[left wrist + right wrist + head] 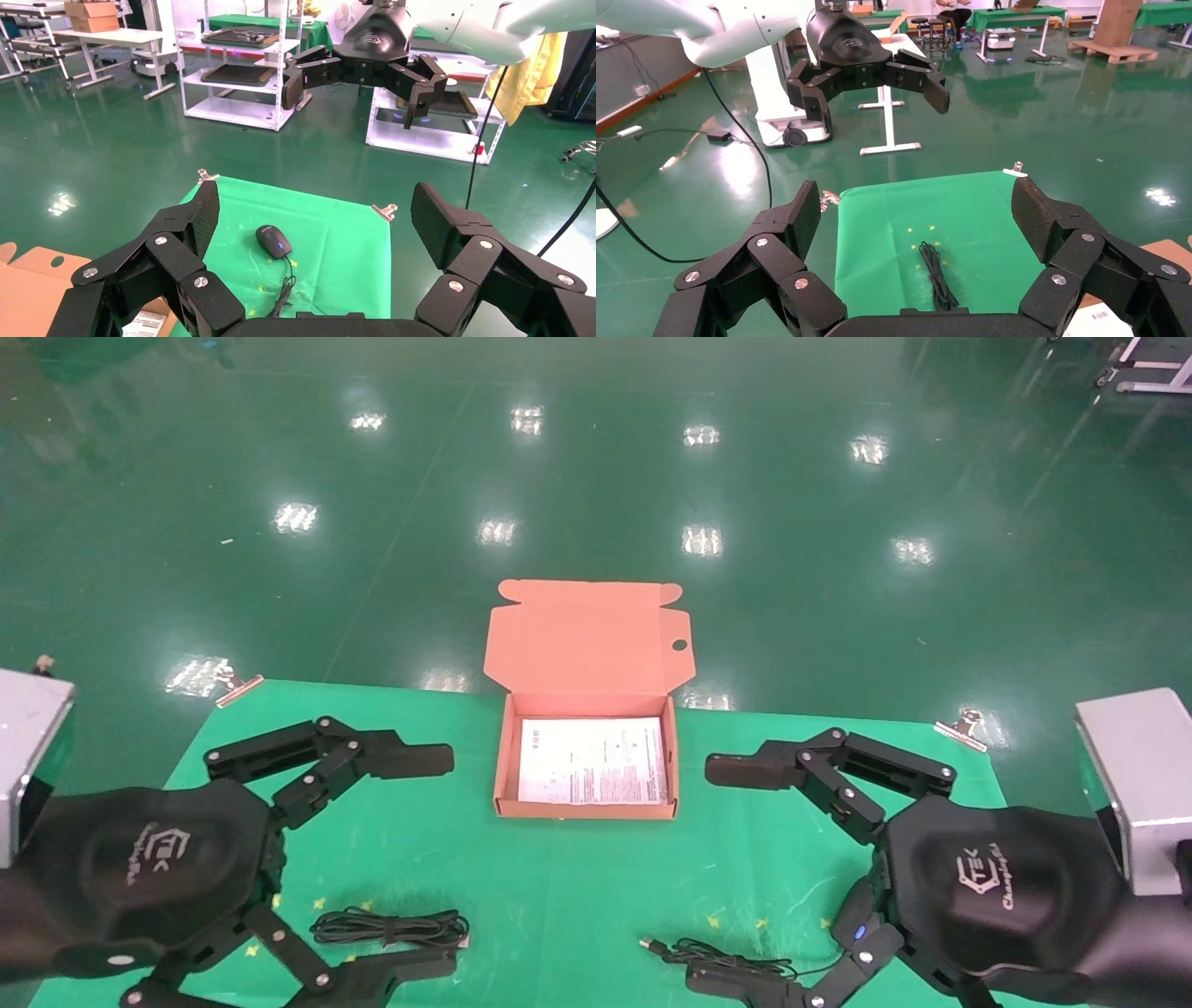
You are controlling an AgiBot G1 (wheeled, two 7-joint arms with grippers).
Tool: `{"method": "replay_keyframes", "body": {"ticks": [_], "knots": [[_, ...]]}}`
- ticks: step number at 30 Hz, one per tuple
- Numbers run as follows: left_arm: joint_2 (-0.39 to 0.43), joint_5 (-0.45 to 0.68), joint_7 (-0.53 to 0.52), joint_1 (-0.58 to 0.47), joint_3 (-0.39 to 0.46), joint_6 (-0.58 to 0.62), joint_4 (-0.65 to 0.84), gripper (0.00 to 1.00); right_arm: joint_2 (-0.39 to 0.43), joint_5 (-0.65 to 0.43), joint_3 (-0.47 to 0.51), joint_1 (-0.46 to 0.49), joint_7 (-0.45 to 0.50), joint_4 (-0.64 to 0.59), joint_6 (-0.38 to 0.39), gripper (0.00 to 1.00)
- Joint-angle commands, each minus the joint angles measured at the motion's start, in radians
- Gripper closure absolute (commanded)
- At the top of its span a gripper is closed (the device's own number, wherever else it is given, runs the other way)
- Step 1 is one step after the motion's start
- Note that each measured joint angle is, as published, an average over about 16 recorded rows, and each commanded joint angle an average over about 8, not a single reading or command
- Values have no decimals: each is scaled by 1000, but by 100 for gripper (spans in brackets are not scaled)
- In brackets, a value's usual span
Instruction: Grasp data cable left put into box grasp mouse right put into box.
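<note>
Cardboard box (503,775) lay open on green cloth (568,887).
Both grippers (left (424,859), right (722,877)) hung spread; looped data cable (389,926) near-left, glossy oval mouse (273,241) near-right.

Box at the back, cable and mouse in front

The box (585,800) sits mid-table; the data cable (389,926) lies front-left, the mouse (273,241) front-right.

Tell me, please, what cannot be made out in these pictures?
Mouse: head view, under the right gripper; only its cord and part of its body show.
Sheet print: head view, too small to read.
Box: left wrist view, cut off by the edge and the left gripper.
</note>
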Motion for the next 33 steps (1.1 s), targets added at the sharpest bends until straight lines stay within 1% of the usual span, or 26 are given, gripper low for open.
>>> {"method": "replay_keyframes", "body": {"ticks": [1,27,30,33], "knots": [[0,0,0,0,0,0,0,0,0,0,0,0,0,0,0,0],[1,12,6,-5,6,1,4,0,2,-3,1,1,-5,1,-1,0],[-1,33,9,-10,14,10,15,0,10,-26,-3,9,-17,6,-6,0],[-1,72,7,-25,33,20,31,0,21,-80,-16,33,-39,19,-20,0]]}}
